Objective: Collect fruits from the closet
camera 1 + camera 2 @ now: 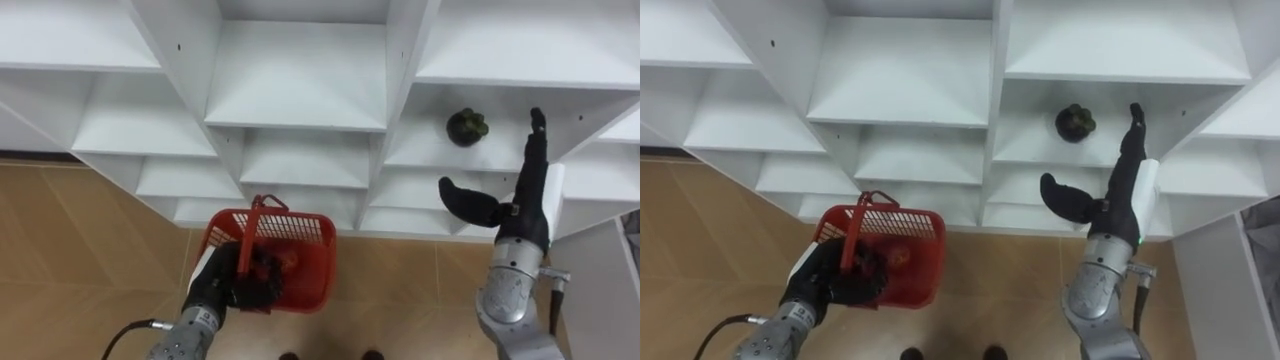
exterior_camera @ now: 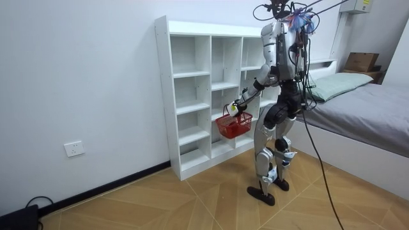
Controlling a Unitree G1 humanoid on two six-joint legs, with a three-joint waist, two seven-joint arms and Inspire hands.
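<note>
A dark green fruit (image 1: 467,126) (image 1: 1075,121) lies on a shelf of the white closet (image 1: 300,100) in its third column from the left. My right hand (image 1: 525,195) (image 1: 1120,190) is raised in front of that shelf, open, with straight fingers reaching up to the right of the fruit and the thumb spread out below it, not touching it. My left hand (image 1: 235,285) (image 1: 830,285) is shut on the handle of a red plastic basket (image 1: 290,255) (image 1: 905,250) held below the second column. Something reddish lies inside the basket. In the room view I stand facing the closet (image 2: 204,96), the basket (image 2: 234,124) in front of me.
The closet's other compartments look bare. Wooden floor (image 1: 60,250) lies below. A bed (image 2: 370,108) stands to my right, at the room view's right, with a cardboard box (image 2: 361,62) by the wall. A wall socket (image 2: 75,149) sits low at the room view's left.
</note>
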